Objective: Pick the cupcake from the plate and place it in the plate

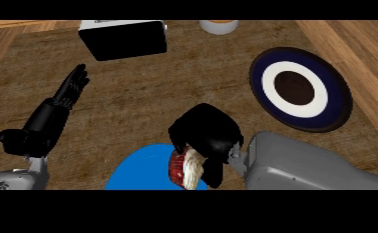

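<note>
While your right hand (208,138) is curling round the cupcake (187,167) over the blue plate (136,169), you are readying a lift. The ringed plate (299,88) is waiting at two o'clock; your left hand (71,88) is resting spread at nine.

The left hand (70,89) is black all over, with long thin fingers made of short blocks, one after another. Behind it comes a black wrist that is round and thick. After that the arm turns light grey, and a small grey bit shows there.

The right hand (207,132) is black too, smooth and rounded on its back. Its forearm (303,164) is a big grey box shape with soft, rounded corners. A small grey piece joins it to the hand.
</note>
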